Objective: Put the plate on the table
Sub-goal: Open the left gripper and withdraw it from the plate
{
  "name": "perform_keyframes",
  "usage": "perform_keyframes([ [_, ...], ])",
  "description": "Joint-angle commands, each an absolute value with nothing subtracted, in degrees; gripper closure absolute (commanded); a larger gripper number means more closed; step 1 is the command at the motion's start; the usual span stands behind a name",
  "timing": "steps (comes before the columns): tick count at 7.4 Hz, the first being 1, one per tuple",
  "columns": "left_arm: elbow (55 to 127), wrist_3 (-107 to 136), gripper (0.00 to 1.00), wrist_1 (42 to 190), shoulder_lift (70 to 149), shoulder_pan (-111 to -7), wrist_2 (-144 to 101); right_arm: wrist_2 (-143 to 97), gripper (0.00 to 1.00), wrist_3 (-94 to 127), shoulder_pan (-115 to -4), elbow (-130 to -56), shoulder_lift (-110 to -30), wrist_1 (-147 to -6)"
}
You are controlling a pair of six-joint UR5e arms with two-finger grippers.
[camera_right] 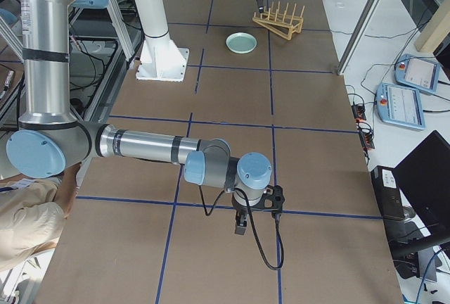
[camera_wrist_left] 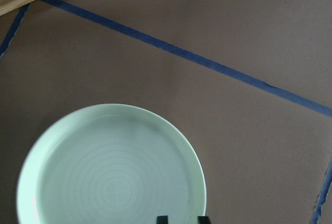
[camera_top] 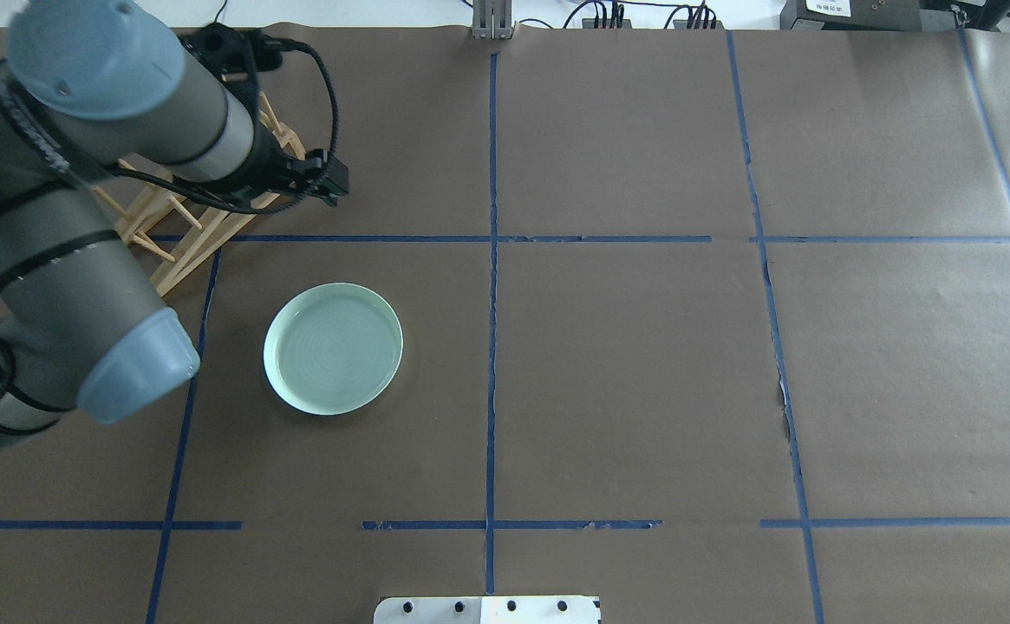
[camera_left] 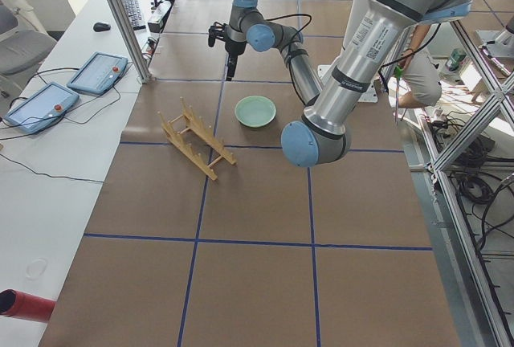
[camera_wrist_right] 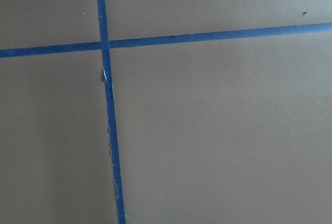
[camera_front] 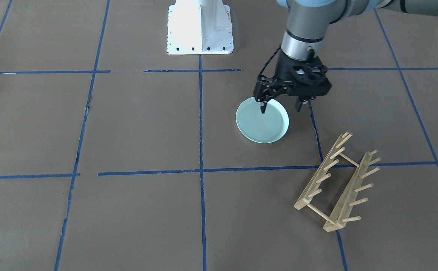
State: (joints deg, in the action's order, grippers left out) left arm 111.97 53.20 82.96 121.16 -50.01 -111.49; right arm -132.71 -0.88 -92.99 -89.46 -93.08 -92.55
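Note:
The pale mint-green plate [camera_front: 262, 126] lies flat on the brown table [camera_front: 147, 124], left of the centre line in the overhead view [camera_top: 333, 348]. It also fills the lower left of the left wrist view [camera_wrist_left: 111, 172]. My left gripper [camera_front: 281, 108] hangs in the air over the plate's edge. It is open and empty and does not touch the plate. In the overhead view it [camera_top: 335, 192] sits at the right end of the wooden rack. My right gripper [camera_right: 242, 223] shows only in the exterior right view, low over bare table far from the plate. It is open.
The wooden peg rack [camera_front: 337, 182] stands on the table close to the plate, partly behind my left arm in the overhead view [camera_top: 184, 234]. The white robot base [camera_front: 200, 28] is at the table's robot side. The right wrist view shows only taped paper [camera_wrist_right: 218, 130].

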Motion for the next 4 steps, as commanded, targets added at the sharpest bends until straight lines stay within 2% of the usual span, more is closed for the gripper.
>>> perform_keyframes([
  [1, 111.46, 22.90, 0.00, 82.71, 111.58, -70.04, -122.92, -132.71, 0.00, -0.88, -92.99, -89.39, -93.08, -92.55],
  [3, 106.55, 2.03, 0.00, 82.01, 103.05, -84.57, -127.94, -132.71, 0.00, -0.88, -92.99, -89.38, -93.08, -92.55],
  [4, 103.74, 0.63, 0.00, 81.31, 98.83, -87.07, -129.53, -132.71, 0.00, -0.88, -92.99, -89.47, -93.08, -92.55],
])
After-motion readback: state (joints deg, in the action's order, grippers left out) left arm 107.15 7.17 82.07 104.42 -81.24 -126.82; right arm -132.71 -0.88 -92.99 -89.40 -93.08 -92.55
